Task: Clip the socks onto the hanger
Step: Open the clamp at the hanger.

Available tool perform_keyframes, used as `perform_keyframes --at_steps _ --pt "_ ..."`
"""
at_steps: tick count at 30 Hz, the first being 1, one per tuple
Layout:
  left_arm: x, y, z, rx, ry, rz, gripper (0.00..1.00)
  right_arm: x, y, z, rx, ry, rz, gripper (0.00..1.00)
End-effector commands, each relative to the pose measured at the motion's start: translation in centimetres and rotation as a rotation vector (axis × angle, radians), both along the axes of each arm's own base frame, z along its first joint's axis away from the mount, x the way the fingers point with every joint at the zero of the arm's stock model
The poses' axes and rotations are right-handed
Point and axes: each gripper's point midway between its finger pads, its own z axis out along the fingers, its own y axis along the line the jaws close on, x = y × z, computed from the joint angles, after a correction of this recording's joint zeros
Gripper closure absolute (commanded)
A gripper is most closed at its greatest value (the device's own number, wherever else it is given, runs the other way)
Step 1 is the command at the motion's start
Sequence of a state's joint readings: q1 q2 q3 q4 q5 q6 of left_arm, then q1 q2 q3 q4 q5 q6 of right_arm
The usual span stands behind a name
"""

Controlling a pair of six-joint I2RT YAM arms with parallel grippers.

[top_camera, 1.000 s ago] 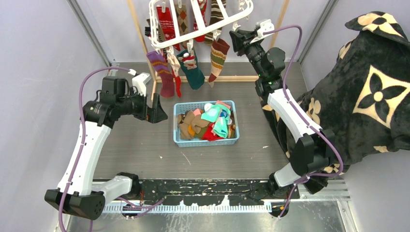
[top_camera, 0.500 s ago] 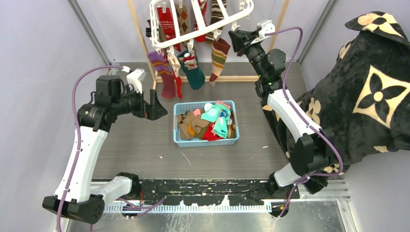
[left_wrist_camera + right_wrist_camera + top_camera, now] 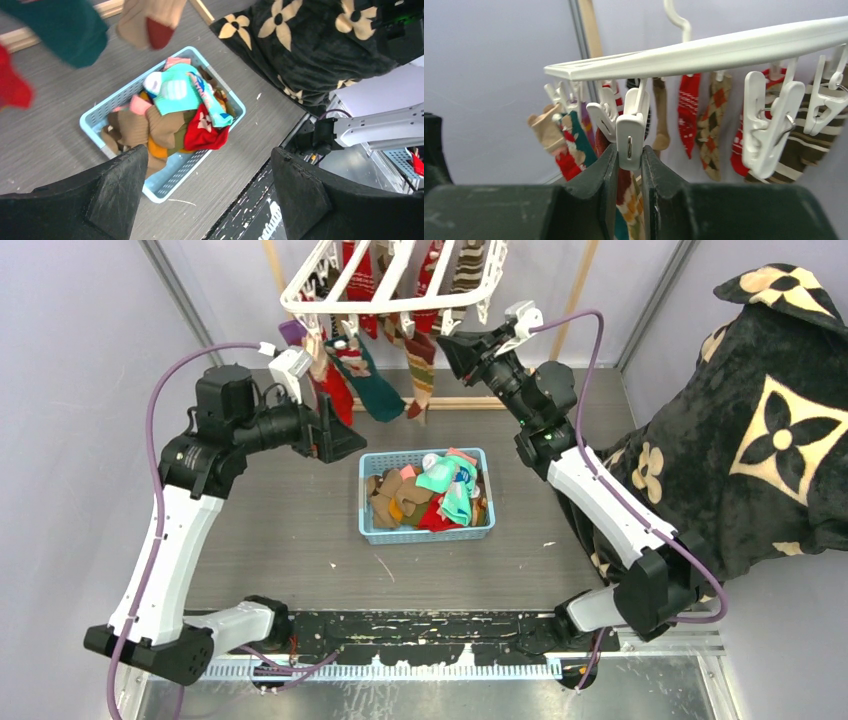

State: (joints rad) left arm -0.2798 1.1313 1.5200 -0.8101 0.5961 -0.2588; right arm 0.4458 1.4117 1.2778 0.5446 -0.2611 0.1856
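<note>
- The right gripper [image 3: 629, 159] is closed narrowly on the lower end of one white plastic clip [image 3: 630, 131] under the tilted white plastic rectangular hanger [image 3: 724, 50]. If the hanger swings, the clip could slip free.
- The left gripper [image 3: 206, 160] is spread wide and empty at the basket's 10 o'clock, so there's no sock ready for the clip.
- The pale blue plastic basket [image 3: 425, 533], at the hanger's 6 o'clock, holds heaped mixed-colour fabric socks [image 3: 440, 485].

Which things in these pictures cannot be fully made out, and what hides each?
- Top external: the hanger is cut off by the upper edge.
- Left wrist: the hanging socks are blurred and cropped at the top.
- Left wrist: the lowest layers in the basket lie under other socks.
- Right wrist: the right gripper covers the clip at its lower end.
</note>
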Motion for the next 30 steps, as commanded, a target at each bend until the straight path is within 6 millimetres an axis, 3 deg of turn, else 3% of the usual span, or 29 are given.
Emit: perform_keyframes --at_steps 1,10,18,25,30 --pt "-0.1 -1.7 3.7 -0.053 -0.082 -0.051 0.09 -2.9 0.0 2.6 0.024 -0.057 -0.017 0.99" --pt "0.1 -5.3 11.8 -0.241 -0.218 -0.169 0.05 -5.4 2.8 3.7 0.040 -0.044 0.026 0.99" --pt "2.1 -7.5 16.2 -0.333 -0.323 -0.153 0.02 -6.9 5.8 3.4 0.034 -0.002 0.063 0.99" --pt "4.7 -7.5 18.1 -0.326 -0.435 -0.094 0.06 -7.8 7.4 3.5 0.059 0.033 0.118 0.99" --pt "5.5 -8.1 17.4 -0.309 -0.437 -0.112 0.12 -8.4 8.6 3.5 0.054 0.054 0.149 0.99"
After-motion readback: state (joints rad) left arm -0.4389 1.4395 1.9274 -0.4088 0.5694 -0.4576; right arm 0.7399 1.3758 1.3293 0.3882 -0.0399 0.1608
